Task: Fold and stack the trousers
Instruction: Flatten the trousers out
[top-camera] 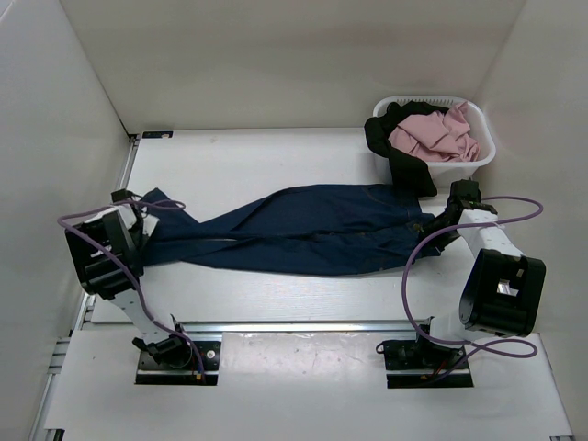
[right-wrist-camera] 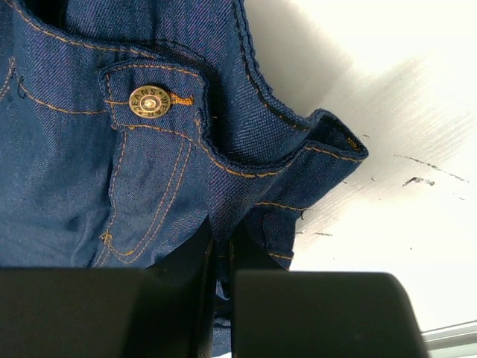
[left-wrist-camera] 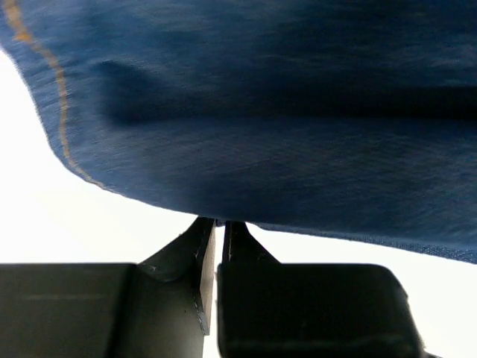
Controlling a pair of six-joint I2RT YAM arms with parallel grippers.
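Note:
The dark navy jeans [top-camera: 303, 230] lie stretched across the table, legs to the left, waist to the right. My left gripper [top-camera: 145, 220] is shut on the leg hem; in the left wrist view the denim [left-wrist-camera: 261, 119] hangs over the closed fingertips [left-wrist-camera: 205, 231]. My right gripper [top-camera: 434, 223] is shut on the waistband; the right wrist view shows the metal button [right-wrist-camera: 149, 102], orange stitching and denim [right-wrist-camera: 223, 194] pinched between the fingers [right-wrist-camera: 195, 246].
A white basket [top-camera: 478, 152] at the back right holds a pink cloth [top-camera: 434, 135], with a black garment [top-camera: 404, 161] draped over its rim towards the jeans' waist. White walls enclose the table on three sides.

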